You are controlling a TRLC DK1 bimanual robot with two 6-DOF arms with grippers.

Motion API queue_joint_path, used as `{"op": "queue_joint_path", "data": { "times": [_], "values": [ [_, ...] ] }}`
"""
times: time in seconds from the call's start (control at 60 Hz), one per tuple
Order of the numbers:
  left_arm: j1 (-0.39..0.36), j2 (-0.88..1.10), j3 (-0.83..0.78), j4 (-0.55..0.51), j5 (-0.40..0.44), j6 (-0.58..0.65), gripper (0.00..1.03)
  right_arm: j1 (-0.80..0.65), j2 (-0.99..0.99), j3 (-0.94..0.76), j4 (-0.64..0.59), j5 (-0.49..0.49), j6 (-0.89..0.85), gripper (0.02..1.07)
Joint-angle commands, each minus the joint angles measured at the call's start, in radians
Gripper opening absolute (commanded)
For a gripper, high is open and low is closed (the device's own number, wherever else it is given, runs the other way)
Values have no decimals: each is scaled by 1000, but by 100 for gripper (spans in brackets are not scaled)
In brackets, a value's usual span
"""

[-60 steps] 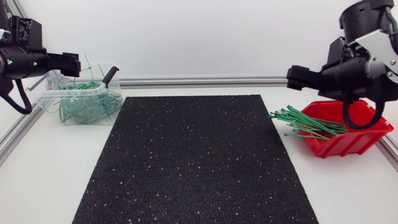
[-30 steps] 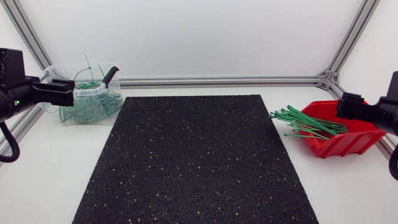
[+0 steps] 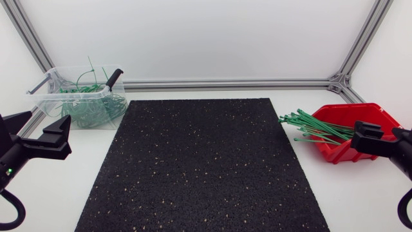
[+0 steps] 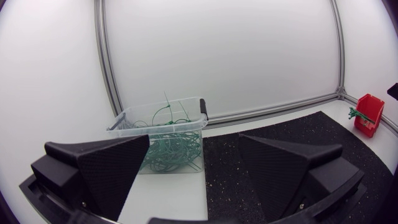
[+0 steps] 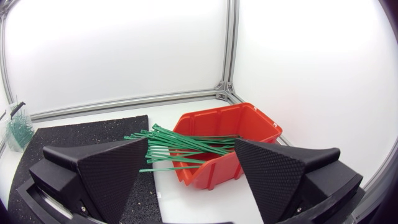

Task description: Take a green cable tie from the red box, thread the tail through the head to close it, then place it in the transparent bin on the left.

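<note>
A bundle of straight green cable ties (image 3: 315, 127) sticks out over the open front of the red box (image 3: 335, 116) at the table's right. The transparent bin (image 3: 80, 96) at the back left holds several looped green ties. My left gripper (image 3: 38, 125) hangs open and empty at the left edge, in front of the bin. My right gripper (image 3: 385, 132) is open and empty just in front of the red box. In the left wrist view the bin (image 4: 165, 130) lies ahead of the open left gripper (image 4: 196, 174). In the right wrist view the red box (image 5: 249, 124) and ties (image 5: 180, 149) lie ahead of the open right gripper (image 5: 189, 180).
A black speckled mat (image 3: 203, 167) covers the middle of the white table. A black handle sits at the bin's rim. An aluminium frame rail (image 3: 225, 84) runs along the back edge.
Both arms have drawn back from over the bin and the red box toward the table's side edges and front. Both grippers stayed open and empty.
</note>
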Motion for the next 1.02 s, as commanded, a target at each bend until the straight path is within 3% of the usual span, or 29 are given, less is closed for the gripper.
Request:
{"op": "queue_joint_path", "data": {
  "times": [0.0,0.683,1.0],
  "values": [
    [-5,-46,-53,14,11,-28,99,15,-44,-58,29,-12,-20,103],
    [2,-423,-382,25,45,-150,99,123,-428,-406,258,-136,-45,103],
    [2,-425,-384,25,45,-150,99,128,-448,-424,270,-142,-46,103]
  ]
}}
